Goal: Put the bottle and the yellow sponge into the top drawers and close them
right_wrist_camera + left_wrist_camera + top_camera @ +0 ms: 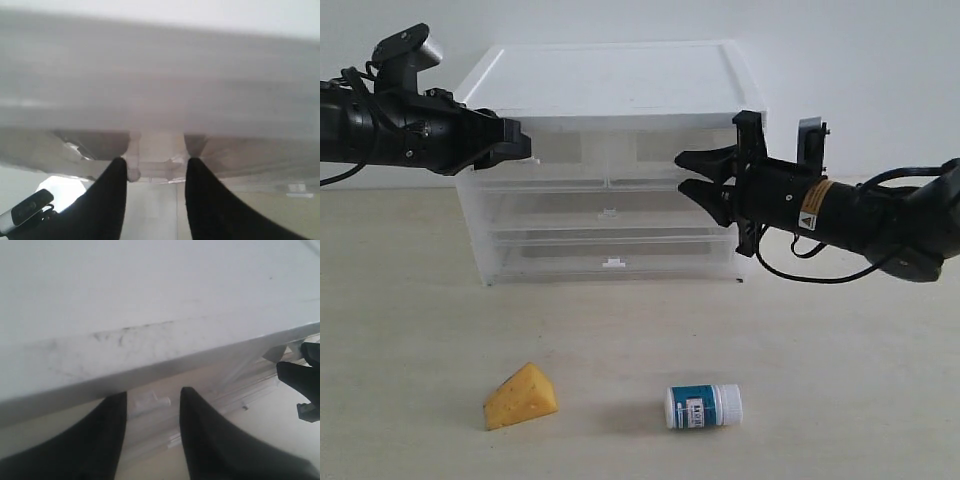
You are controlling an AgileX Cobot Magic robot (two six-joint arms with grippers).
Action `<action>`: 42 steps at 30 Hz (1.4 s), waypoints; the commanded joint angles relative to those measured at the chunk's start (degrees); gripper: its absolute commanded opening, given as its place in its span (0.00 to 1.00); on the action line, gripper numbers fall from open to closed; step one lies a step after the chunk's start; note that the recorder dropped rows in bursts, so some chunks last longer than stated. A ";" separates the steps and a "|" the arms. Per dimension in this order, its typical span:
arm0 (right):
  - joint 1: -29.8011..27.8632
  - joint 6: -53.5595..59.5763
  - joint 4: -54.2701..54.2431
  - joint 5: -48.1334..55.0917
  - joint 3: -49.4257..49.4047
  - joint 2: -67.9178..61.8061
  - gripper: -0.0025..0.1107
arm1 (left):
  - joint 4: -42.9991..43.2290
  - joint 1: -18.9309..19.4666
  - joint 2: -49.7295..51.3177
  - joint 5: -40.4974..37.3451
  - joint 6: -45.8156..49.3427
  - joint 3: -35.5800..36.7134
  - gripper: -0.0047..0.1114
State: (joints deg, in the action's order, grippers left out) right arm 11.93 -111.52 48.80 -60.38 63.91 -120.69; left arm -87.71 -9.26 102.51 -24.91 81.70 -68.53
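Observation:
The yellow sponge (520, 396) lies on the table in front of the cabinet, and the bottle (703, 407) lies on its side to its right. The two top drawers (565, 160) (655, 160) look pushed in. My left gripper (527, 145) (153, 392) is open at the cabinet's upper left front corner; a small white tab handle (150, 402) shows past its fingers. My right gripper (680, 172) (156, 161) is partly closed in front of the right top drawer, its fingertips on either side of that drawer's white handle (156, 150).
The translucent cabinet (610, 75) stands at the back against a white wall. Below the top row are two full-width drawers with centred handles (610, 213) (613, 264). The right gripper's black fingers (300, 377) show at the edge of the left wrist view.

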 commanded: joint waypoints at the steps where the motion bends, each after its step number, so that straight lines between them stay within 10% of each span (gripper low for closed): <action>1: 0.06 0.56 -0.32 -2.26 1.90 -1.67 0.31 | -2.79 0.67 0.20 8.76 0.06 -1.50 0.36; 12: -0.05 4.56 -3.15 -2.94 3.02 -1.67 0.30 | -2.79 0.67 0.20 8.66 0.06 -1.50 0.36; 16: -0.05 7.07 -3.24 -2.80 3.02 -1.67 0.02 | -2.79 0.67 0.20 8.66 0.06 -1.50 0.36; 42: 0.05 12.75 1.65 -9.58 -15.83 10.82 0.02 | -2.79 0.67 2.35 8.82 0.31 -1.50 0.36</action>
State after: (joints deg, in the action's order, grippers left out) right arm 12.07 -100.61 49.72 -69.12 50.24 -111.82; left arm -86.97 -9.29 104.33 -24.68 81.59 -68.53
